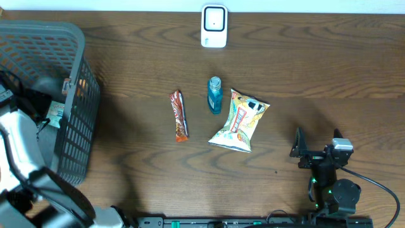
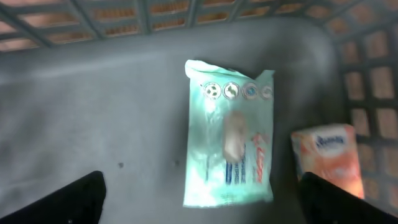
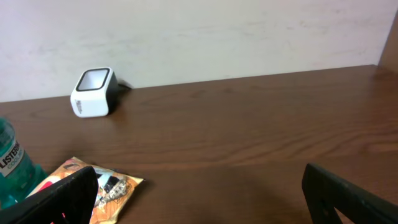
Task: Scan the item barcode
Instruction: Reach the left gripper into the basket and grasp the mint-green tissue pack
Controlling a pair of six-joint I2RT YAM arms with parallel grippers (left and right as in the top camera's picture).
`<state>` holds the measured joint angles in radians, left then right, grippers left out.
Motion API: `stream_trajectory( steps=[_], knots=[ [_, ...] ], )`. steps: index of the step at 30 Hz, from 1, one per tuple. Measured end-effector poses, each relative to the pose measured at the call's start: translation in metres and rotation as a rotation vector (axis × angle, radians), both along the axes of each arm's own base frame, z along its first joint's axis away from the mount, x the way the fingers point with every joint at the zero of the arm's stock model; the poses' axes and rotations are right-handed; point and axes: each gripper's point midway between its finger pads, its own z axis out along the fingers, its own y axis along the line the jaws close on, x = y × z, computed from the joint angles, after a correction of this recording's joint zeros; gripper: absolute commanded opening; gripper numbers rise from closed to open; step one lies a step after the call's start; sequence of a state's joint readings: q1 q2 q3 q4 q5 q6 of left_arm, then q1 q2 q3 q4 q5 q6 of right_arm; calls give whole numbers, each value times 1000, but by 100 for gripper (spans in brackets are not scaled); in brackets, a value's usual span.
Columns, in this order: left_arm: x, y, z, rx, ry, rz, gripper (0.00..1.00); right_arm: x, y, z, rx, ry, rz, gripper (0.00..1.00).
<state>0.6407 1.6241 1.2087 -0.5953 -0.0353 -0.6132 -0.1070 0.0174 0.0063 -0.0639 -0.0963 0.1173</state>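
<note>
Inside the grey basket (image 1: 76,44), my left gripper (image 2: 202,208) is open above the floor, its black fingertips (image 2: 71,200) at the lower corners of the left wrist view. A mint-green packet (image 2: 229,143) lies flat on the basket floor between and beyond them, held by nothing. An orange packet (image 2: 329,158) lies to its right by the basket wall. The white scanner (image 1: 214,26) stands at the table's far edge. My right gripper (image 1: 316,144) hovers open and empty at the near right, facing the scanner (image 3: 93,92).
On the table's middle lie a brown candy bar (image 1: 180,115), a blue mouthwash bottle (image 1: 215,95) and a yellow snack bag (image 1: 240,120). The bag (image 3: 102,186) and bottle (image 3: 12,165) sit at the left of the right wrist view. Basket walls (image 2: 367,93) surround my left gripper.
</note>
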Motion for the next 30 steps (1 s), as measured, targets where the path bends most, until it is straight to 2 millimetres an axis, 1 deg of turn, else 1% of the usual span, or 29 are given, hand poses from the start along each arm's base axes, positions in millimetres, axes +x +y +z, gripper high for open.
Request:
stream_trajectory(
  steps=[4,7,17,18,24,25,27,28,30],
  knots=[
    [10,6,-25,-20,15,-3,98,0,0,0,0,0,0,99],
    [16,10,-39,-25,21,-3,98,0,0,0,0,0,0,99],
    [30,20,-77,-35,33,-4,98,0,0,0,0,0,0,99],
    [31,21,-80,-34,32,-6,98,0,0,0,0,0,0,99],
    [43,31,-81,0,8,-6,98,0,0,0,0,0,0,99],
    [45,32,-81,4,11,-10,96,0,0,0,0,0,0,99],
    [46,33,-83,18,25,-20,73,0,0,0,0,0,0,99],
    [47,33,-84,24,35,-31,65,0,0,0,0,0,0,99],
    [47,33,-86,40,58,-48,55,0,0,0,0,0,0,99]
  ],
)
